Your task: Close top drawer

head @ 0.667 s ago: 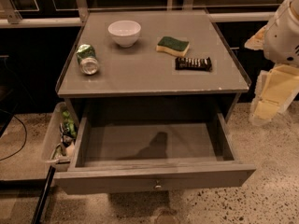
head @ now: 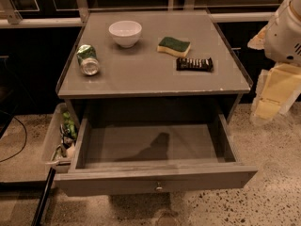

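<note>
The robot's cream-coloured two-finger gripper (head: 274,95) is released. It hangs off the right side of the grey wooden cabinet (head: 141,76), about level with the cabinet's top edge. It's clearly apart from the cabinet and isn't touching anything.

Going left to right from there. A thin black cable (head: 14,142) loops over the speckled stone floor (head: 263,173), well left of the cabinet. A pale plastic bin (head: 51,138) sits on the floor tight against the cabinet's lower left side, with some green and white bits in it that are too jumbled to name.

On the cabinet's flat top:
- a crushed green-and-silver drink can (head: 88,59) lies on its side near the left edge
- a small white round bowl (head: 125,33) stands upright toward the back, a bit left of centre
- a yellow sponge with a green scrub top (head: 174,46) lies right of centre
- a dark-wrapped snack bar (head: 194,64) lies flat just in front of the sponge and slightly to its right

The wide grey wooden top drawer (head: 155,180) is pulled far out of the cabinet's front, right under the top. A dark shadow falls across the drawer's floor. Its small round metal knob (head: 159,188) sits in the middle of the front panel.

The robot's white arm (head: 287,29) shows at the far right, beyond the cabinet's right edge, with the gripper below it.
</note>
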Controlling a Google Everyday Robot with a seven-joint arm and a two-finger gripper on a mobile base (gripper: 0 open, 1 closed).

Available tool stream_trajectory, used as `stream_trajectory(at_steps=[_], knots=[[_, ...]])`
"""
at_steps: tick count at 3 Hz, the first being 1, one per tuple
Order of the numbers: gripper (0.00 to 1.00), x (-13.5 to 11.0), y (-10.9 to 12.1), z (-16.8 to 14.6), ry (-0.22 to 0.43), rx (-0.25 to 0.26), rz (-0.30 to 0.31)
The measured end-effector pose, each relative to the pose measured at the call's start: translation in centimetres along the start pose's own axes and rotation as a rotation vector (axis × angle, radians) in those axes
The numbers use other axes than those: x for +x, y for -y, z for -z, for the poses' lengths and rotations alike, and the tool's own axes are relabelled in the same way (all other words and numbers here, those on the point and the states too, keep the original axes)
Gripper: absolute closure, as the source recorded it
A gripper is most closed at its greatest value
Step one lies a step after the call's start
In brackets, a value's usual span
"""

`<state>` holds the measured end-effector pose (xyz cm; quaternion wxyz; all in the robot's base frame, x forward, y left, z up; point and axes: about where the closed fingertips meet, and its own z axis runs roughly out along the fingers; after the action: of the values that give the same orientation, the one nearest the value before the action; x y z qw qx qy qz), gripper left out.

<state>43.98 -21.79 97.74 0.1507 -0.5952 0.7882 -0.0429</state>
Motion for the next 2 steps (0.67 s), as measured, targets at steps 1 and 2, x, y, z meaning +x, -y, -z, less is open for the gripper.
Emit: stream_trajectory(at_steps=[1, 2], knots=[[0.00, 0.1, -1.3, -0.7, 0.008, 0.003, 0.019], [0.00, 1.3, -5.1, -3.9, 0.055, -0.042, 0.045]])
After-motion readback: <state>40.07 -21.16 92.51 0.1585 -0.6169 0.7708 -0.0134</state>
